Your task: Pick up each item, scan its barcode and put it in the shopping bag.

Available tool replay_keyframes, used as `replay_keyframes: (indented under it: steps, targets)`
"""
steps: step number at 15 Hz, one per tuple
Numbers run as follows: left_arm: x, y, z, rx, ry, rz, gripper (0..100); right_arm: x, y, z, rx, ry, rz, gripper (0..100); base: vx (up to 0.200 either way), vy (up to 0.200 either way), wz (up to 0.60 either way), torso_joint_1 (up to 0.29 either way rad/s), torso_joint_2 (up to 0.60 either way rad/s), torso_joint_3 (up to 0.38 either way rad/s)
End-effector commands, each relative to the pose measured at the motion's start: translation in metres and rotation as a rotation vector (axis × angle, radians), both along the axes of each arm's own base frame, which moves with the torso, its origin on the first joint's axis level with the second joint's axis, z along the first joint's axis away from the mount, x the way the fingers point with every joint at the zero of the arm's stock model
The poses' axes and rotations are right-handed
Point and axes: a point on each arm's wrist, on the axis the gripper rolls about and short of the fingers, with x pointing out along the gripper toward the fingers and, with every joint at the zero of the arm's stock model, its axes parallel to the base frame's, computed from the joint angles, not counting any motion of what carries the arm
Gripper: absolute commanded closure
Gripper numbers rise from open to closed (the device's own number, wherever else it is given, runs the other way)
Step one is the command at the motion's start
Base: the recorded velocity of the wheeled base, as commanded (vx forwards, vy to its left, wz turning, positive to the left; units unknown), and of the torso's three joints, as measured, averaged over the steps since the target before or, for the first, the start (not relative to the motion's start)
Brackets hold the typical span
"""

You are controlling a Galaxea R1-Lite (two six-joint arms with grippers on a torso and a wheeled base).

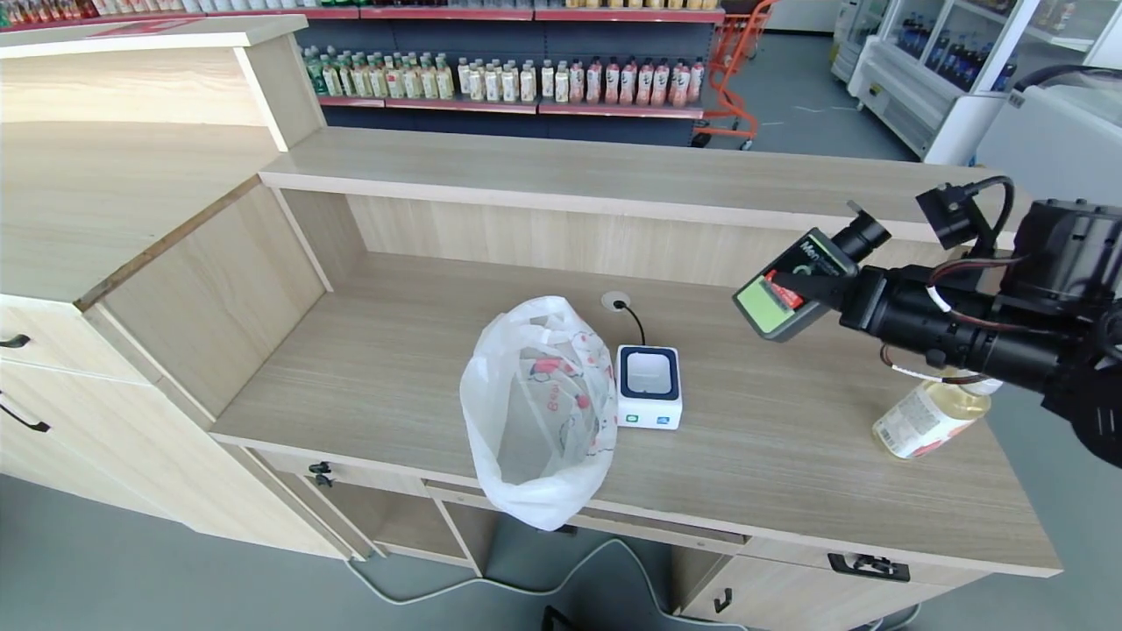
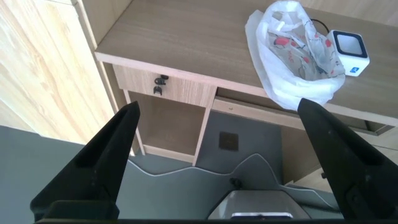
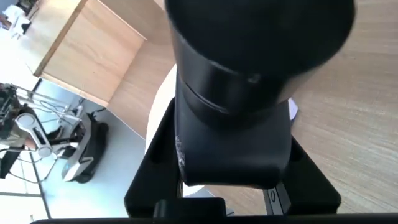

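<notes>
Right claw clamped on dark grey, black-capped bottle at upper right, green label angled toward white square scanner at centre, likely for barcode reading; left claw apart.

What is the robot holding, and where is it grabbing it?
The right hand holds a dark bottle by its body, below the black cap. The left hand is open and empty.

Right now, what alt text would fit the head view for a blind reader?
The right gripper holds a dark bottle above a counter. On it stand an open white bag and a scanner side by side; a pale bottle stands below the arm.
</notes>
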Motion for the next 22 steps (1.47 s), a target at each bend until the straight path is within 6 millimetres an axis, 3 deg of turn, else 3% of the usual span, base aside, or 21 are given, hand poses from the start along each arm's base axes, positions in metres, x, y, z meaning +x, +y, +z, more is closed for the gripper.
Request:
replay_keyframes:
  steps: [1, 9, 13, 17, 22]
  targets:
    - [0.0, 0.0, 0.0, 0.0, 0.0, -0.001, 0, 0.034, 0.014, -0.033, -0.01, 0.093, 0.025, 100, 0.0, 0.0, 0.0, 0.0, 0.0, 0.0]
    - [0.0, 0.0, 0.0, 0.0, 0.0, -0.001, 0, 0.071, 0.034, -0.081, -0.037, 0.192, 0.054, 100, 0.0, 0.0, 0.0, 0.0, 0.0, 0.0]
    - [0.0, 0.0, 0.0, 0.0, 0.0, -0.001, 0, 0.086, 0.053, -0.09, -0.052, 0.18, 0.092, 100, 0.0, 0.0, 0.0, 0.0, 0.0, 0.0]
    - [0.0, 0.0, 0.0, 0.0, 0.0, -0.001, 0, 0.093, 0.059, -0.103, -0.101, 0.175, 0.07, 100, 0.0, 0.0, 0.0, 0.0, 0.0, 0.0]
    - [0.0, 0.0, 0.0, 0.0, 0.0, -0.001, 0, 0.101, 0.068, -0.105, -0.104, 0.156, 0.087, 100, 0.0, 0.0, 0.0, 0.0, 0.0, 0.0]
